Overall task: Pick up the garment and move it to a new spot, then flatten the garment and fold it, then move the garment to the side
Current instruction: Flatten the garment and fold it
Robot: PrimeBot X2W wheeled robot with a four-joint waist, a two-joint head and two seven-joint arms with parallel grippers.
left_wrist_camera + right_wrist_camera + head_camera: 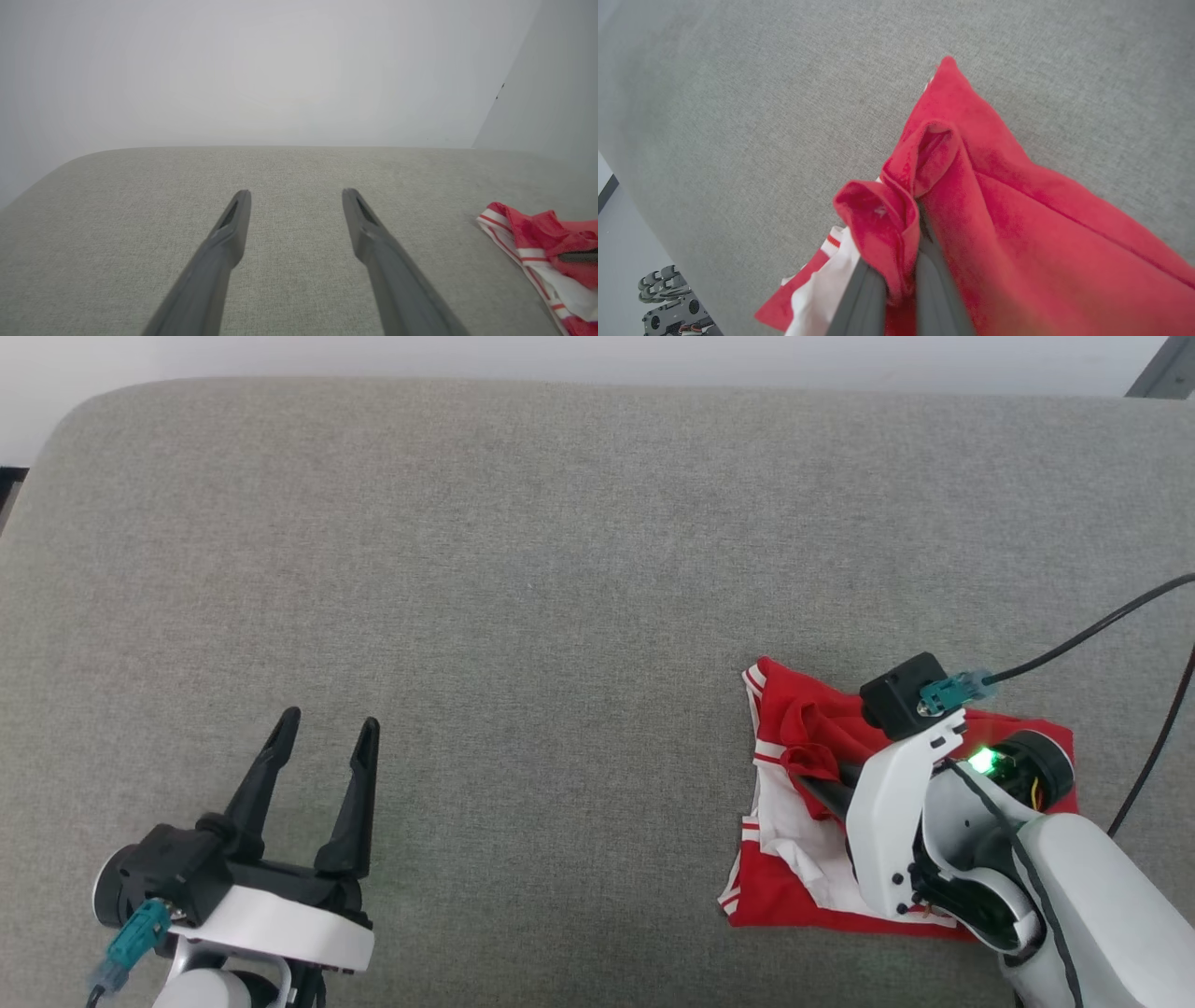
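The garment (803, 877), a red jersey with white sleeves and striped trim, lies folded at the lower right of the grey surface. My right gripper (810, 773) reaches over it and is shut on a pinched ridge of red fabric (896, 219), its dark fingers (859, 298) close together with cloth between them. The garment's striped edge (518, 247) also shows at the right of the left wrist view. My left gripper (327, 726) rests at the lower left, open, with nothing between its fingers (233, 224). The numerals are hidden.
The grey fabric surface (523, 579) stretches wide to the left and back of the garment. A black cable (1092, 635) trails from the right wrist camera toward the right edge. A pale wall (280, 70) stands behind the surface.
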